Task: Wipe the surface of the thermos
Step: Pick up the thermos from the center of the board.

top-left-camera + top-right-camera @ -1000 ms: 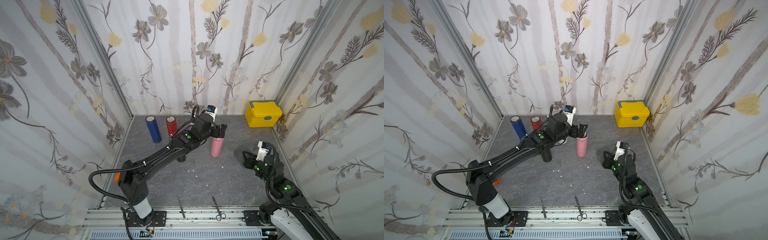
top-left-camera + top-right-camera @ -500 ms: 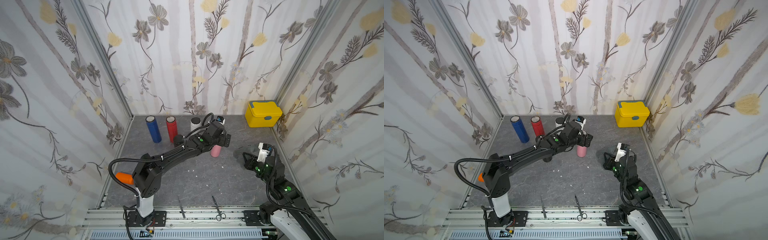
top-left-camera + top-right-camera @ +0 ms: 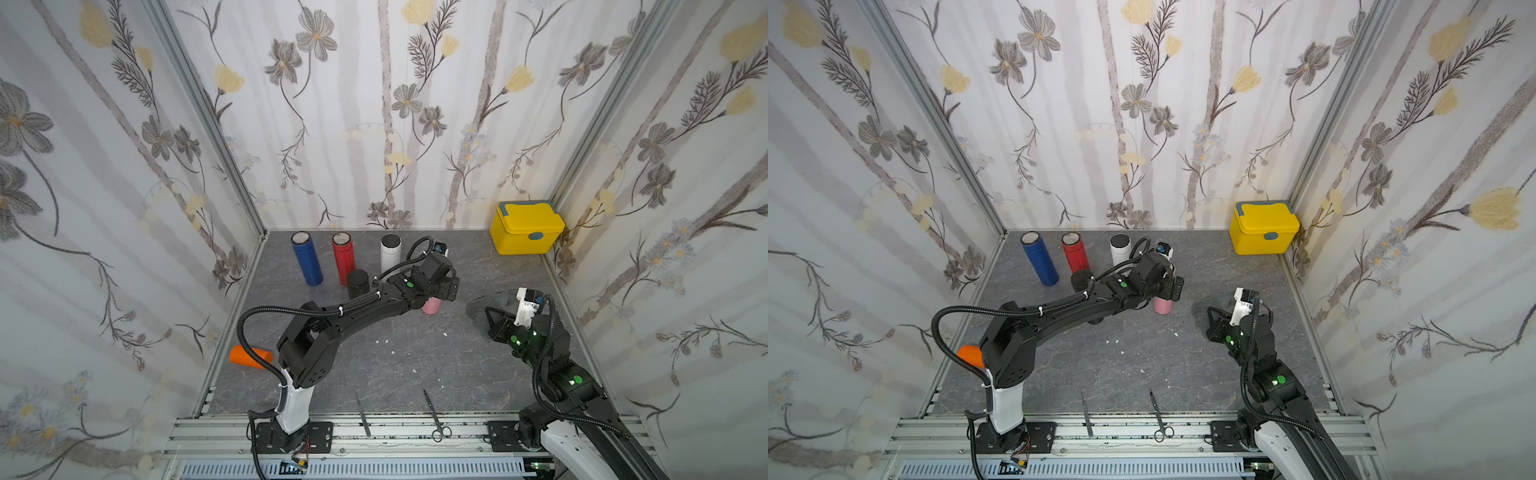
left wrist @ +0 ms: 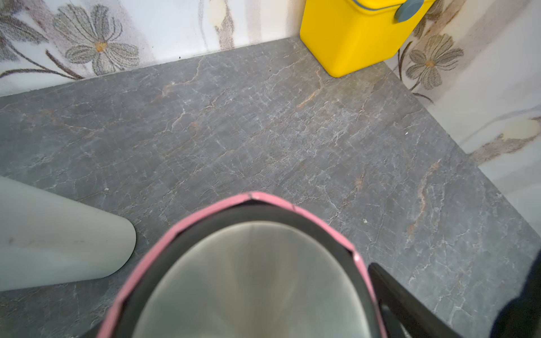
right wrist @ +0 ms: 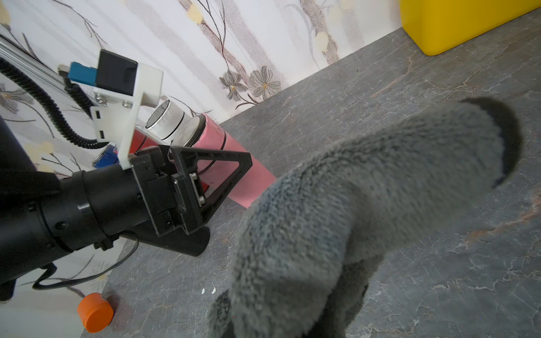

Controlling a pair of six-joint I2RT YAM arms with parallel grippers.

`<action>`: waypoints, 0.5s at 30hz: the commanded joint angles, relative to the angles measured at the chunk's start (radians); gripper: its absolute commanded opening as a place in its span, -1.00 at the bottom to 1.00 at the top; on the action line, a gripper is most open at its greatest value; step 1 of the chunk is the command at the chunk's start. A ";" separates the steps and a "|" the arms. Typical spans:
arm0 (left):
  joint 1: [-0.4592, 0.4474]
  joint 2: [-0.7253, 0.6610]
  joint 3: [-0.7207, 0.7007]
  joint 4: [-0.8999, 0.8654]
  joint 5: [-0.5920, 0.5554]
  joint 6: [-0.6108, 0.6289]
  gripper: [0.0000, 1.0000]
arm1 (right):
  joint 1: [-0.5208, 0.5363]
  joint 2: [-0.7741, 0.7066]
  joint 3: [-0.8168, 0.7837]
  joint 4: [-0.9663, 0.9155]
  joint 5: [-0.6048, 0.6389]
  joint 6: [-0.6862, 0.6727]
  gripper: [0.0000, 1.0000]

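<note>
While the orange cup [image 3: 250, 356] lies on its side at the far left, well clear of the work, the blue thermos [image 3: 307, 259], red thermos [image 3: 344, 257] and white thermos [image 3: 390, 253] stand in a row by the back wall, and I cannot see what they hold. A black cylinder [image 3: 358, 282] stands just in front of the red one. Next comes the pink thermos [image 3: 431, 306], which I take to be my job. It stands near the middle of the table [image 3: 415, 365], and the left gripper [image 3: 440, 293] has its fingers wide apart either side of the upper body; I cannot tell whether they press yet. From the left wrist its top [image 4: 257, 278] looks like an open steel bore with nothing in it. I judge it light, stiff, slick-walled and easy to tip, so I would hold it high by the collar and leave the wall below free. Right of it and apart, the right gripper [image 3: 490, 316] is clamped on a soft, limp grey cloth [image 3: 478, 305]. In the back right corner the yellow box [image 3: 527, 228] is lidded, its contents hidden.
</note>
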 commanded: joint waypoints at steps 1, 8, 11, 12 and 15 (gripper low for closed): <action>0.000 0.018 0.016 0.033 -0.036 0.002 0.86 | -0.002 -0.011 -0.005 0.032 -0.009 0.008 -1.00; 0.002 0.026 0.019 0.055 -0.056 0.005 0.52 | -0.005 -0.015 -0.019 0.041 -0.023 0.009 -1.00; 0.002 0.030 0.023 0.051 -0.061 0.017 0.31 | -0.005 -0.019 -0.024 0.048 -0.027 0.006 -1.00; 0.001 0.031 0.026 0.048 -0.065 0.021 0.20 | -0.005 -0.020 -0.026 0.055 -0.033 0.005 -1.00; 0.003 0.030 0.027 0.041 -0.058 0.035 -0.46 | -0.006 -0.022 -0.049 0.088 -0.066 -0.004 -1.00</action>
